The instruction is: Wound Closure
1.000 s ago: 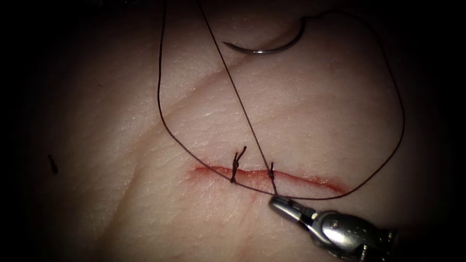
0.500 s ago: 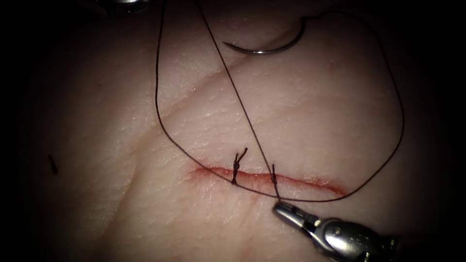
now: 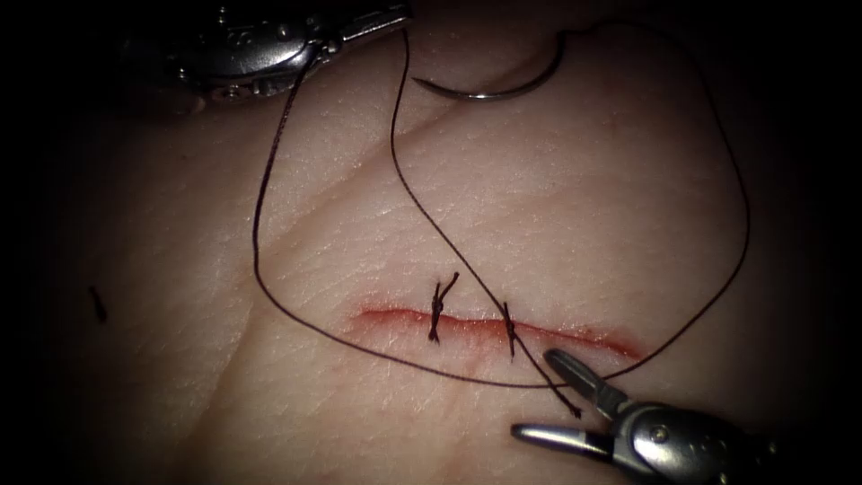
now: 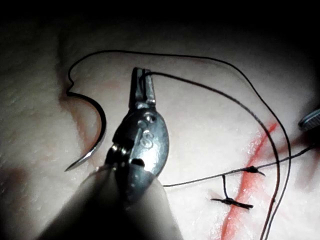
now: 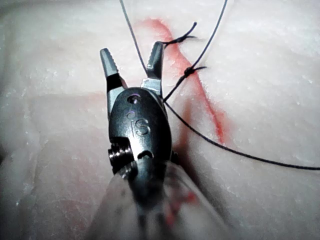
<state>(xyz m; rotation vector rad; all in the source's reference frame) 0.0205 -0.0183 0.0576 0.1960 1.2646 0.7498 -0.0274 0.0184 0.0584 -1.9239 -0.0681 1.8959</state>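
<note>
Right gripper (image 3: pixel 549 400) sits just below the right half of the cut (image 3: pixel 494 325), its jaws spread wide and holding nothing — the free tail of the thread (image 3: pixel 256 233) lies between them, its frayed end just off the upper jaw. From the right wrist view the same gripper (image 5: pixel 131 62) shows both toothed jaws apart above the tissue (image 5: pixel 260 90), with thread running past the nearer jaw. Left gripper (image 3: pixel 386 18) comes in at the top left of the endoscope view, jaws together and clamped on the thread; in the left wrist view (image 4: pixel 141 82) the strand leaves its tip. One line runs slack from there down to the right-hand knot (image 3: pixel 508 325) on the cut, while a wide loop sweeps round below the cut and up the right side to the needle (image 3: pixel 492 85). That curved needle lies loose on the tissue (image 3: pixel 557 216) above the cut, held by neither tool and not in the tissue. A finished knot (image 3: pixel 438 310) with short tails sits left of the other.
</note>
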